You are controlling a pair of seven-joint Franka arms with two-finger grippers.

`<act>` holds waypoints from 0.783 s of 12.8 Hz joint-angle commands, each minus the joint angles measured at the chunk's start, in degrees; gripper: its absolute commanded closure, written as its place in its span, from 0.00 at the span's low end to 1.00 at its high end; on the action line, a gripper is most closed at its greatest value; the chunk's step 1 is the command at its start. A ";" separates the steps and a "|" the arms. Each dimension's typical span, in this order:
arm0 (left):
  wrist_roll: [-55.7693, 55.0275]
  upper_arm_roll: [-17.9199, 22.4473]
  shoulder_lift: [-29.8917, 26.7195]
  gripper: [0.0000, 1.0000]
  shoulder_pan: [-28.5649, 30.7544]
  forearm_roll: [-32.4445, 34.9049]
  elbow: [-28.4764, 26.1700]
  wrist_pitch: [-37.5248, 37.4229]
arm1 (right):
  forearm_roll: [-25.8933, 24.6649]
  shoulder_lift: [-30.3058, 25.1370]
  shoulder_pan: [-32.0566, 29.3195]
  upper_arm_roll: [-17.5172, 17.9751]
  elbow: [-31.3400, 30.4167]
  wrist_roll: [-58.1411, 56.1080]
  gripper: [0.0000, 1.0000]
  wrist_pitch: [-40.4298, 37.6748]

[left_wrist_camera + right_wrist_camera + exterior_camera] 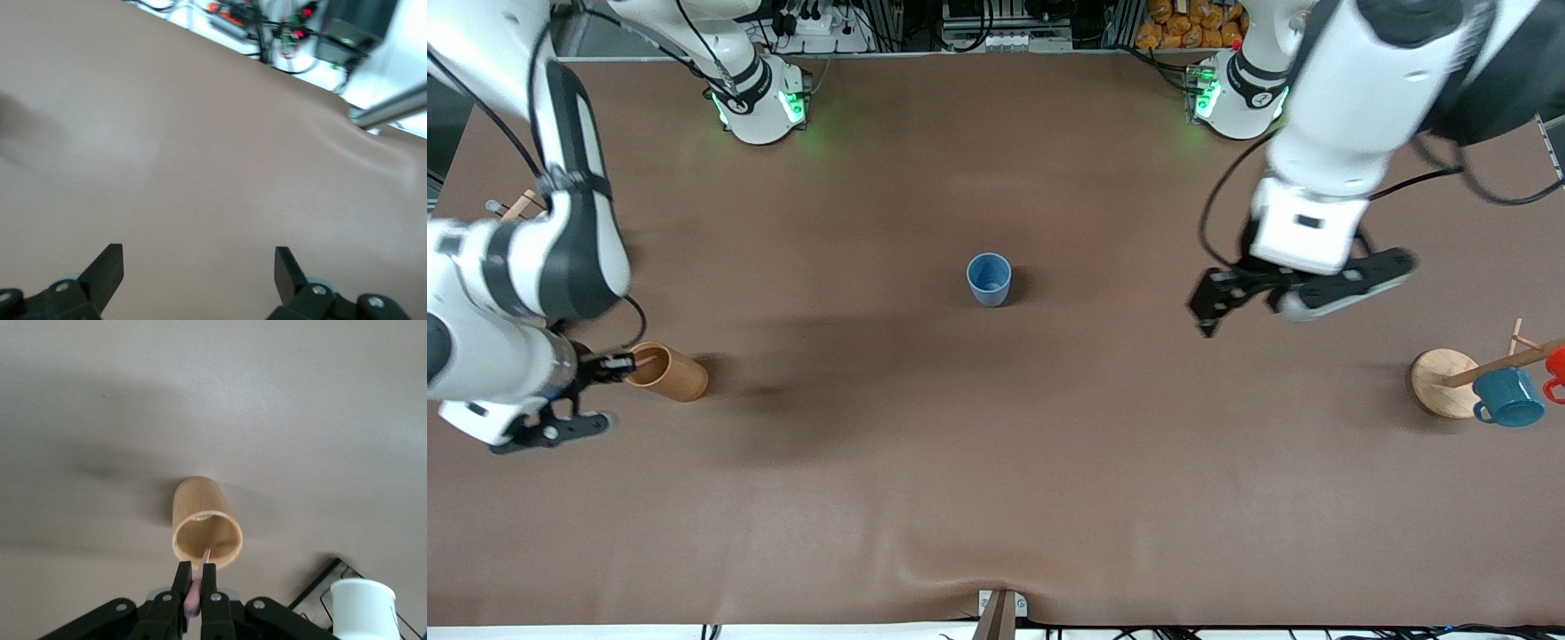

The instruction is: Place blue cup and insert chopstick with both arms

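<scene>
The blue cup [989,279] stands upright in the middle of the table, free of both grippers. My right gripper [615,365] is at the mouth of a wooden tube holder [667,372] at the right arm's end of the table and is shut on the pale pink chopstick [197,585]. The stick's tip points into the holder [205,530]. My left gripper [1215,307] is open and empty above the bare table, between the cup and the mug rack. Its fingers [107,269] frame only brown tabletop.
A mug rack with a round wooden base [1443,382] stands at the left arm's end, with a teal mug [1508,398] and a red mug [1556,369] on its dowels. A white cup [363,607] shows in the right wrist view.
</scene>
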 commanded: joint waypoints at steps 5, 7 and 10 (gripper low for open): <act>17.40 3.34 -3.05 0.00 5.48 -4.45 2.46 -11.57 | 3.09 -10.38 4.56 6.14 -1.65 -0.32 1.00 -3.50; 24.41 9.22 -4.98 0.00 5.39 -9.55 2.11 -14.56 | 9.11 -9.94 5.97 9.15 -2.08 -0.40 1.00 -1.84; 36.99 15.20 -6.91 0.00 5.22 -10.88 2.02 -18.70 | 10.91 -9.15 16.31 9.42 -3.14 0.38 1.00 4.91</act>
